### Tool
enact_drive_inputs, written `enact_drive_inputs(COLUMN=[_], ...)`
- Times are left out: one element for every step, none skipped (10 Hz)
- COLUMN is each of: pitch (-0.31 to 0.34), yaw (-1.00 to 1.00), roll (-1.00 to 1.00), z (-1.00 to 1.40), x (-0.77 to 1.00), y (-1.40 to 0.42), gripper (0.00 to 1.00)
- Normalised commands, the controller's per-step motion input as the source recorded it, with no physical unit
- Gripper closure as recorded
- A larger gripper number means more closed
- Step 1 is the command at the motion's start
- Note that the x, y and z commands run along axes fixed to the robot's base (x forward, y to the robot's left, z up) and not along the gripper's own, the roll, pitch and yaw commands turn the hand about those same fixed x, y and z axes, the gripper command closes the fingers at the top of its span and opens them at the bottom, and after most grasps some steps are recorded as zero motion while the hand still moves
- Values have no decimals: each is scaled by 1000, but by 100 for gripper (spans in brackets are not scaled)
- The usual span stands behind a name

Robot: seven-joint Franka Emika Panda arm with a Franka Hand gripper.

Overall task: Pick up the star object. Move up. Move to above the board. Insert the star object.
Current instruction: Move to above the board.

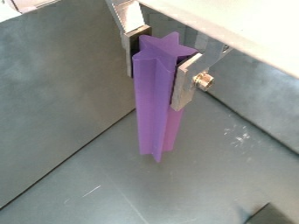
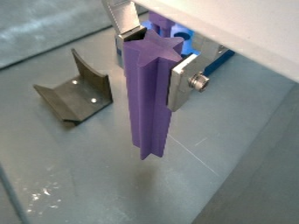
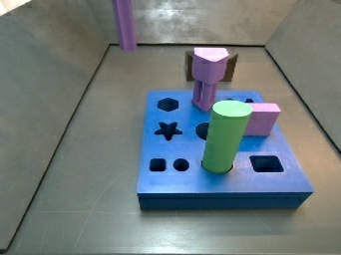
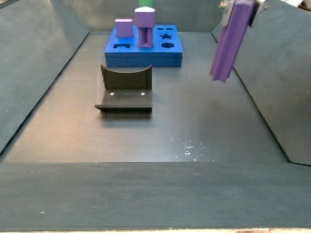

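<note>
Above the grey floor, well away from the board [image 4: 145, 55], the gripper [image 1: 156, 63] pinches the star object [image 1: 159, 101] near its top, a silver finger [image 1: 184, 86] pressed on each side. In both wrist views the purple post hangs upright with its lower end clear of the floor. A side view shows the star [image 4: 232, 41] lifted beside the right wall, with the fixture [image 4: 125, 89] on the floor in front of the board. In a side view the star [image 3: 123, 24] hangs at the far edge, beyond the board [image 3: 222, 184].

On the board stand a green cylinder [image 3: 226, 136] and a pinkish hexagonal post [image 3: 208, 78], with a pink block [image 3: 264, 118] beside them. The star hole [image 3: 168, 129] is open and empty.

By my judgement the pick is done and the lift is done or nearly so. Left to do: carry the star over the board, line its points up with the hole, and lower it in
</note>
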Motion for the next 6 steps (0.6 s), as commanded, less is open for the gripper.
enact_drive_inputs(pitch=[-38,8,24,51,68,76], yaw=[42,32,28,19,18,17], roll=[97,89,83,71,65,63], z=[1000,1000,1000,1000,1000,1000], x=[-69,-61,-57,-45,-37,-30], y=[112,98,93,82,73,63], gripper=[100,100,100,100,100,100])
